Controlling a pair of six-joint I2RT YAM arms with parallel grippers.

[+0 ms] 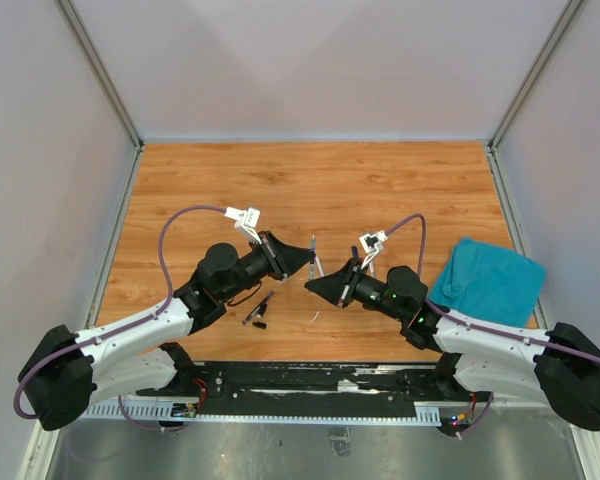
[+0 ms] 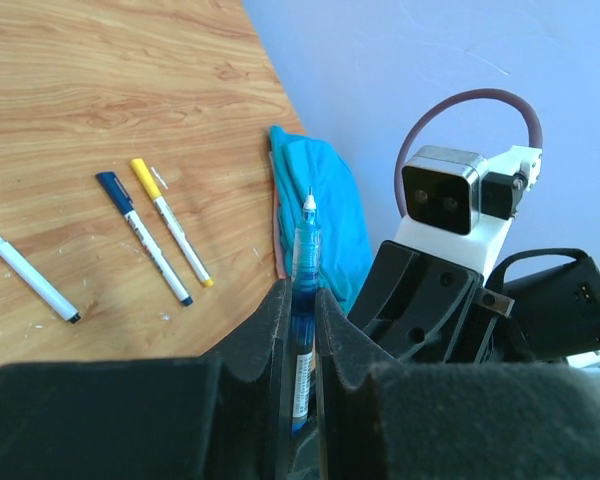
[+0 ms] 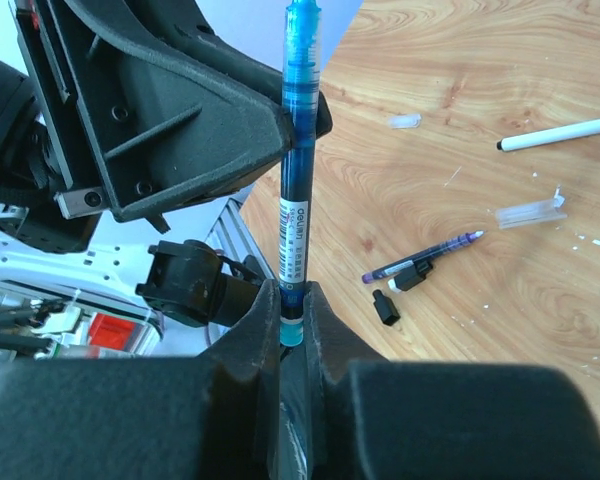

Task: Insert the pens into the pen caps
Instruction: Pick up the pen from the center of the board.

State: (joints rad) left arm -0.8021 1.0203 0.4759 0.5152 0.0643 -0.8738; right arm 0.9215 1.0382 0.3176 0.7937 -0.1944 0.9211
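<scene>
A blue pen (image 2: 305,250) with a bare needle tip stands between my left gripper's (image 2: 300,290) shut fingers. The same blue pen (image 3: 294,230) shows in the right wrist view, where my right gripper (image 3: 293,292) is shut on its lower end, which has a lighter bluish band. In the top view, left gripper (image 1: 305,258) and right gripper (image 1: 313,285) meet tip to tip at mid-table. A purple pen (image 3: 420,262) lies with a black pen cap (image 3: 384,307) beside it. A white pen (image 3: 555,135), a blue-capped pen (image 2: 140,235) and a yellow-capped pen (image 2: 170,220) lie on the wood.
A teal cloth (image 1: 485,280) lies bunched at the table's right side, close behind the right arm. A clear plastic scrap (image 3: 528,212) and a smaller clear piece (image 3: 404,121) rest on the wood. Grey walls enclose the table (image 1: 310,180) on three sides.
</scene>
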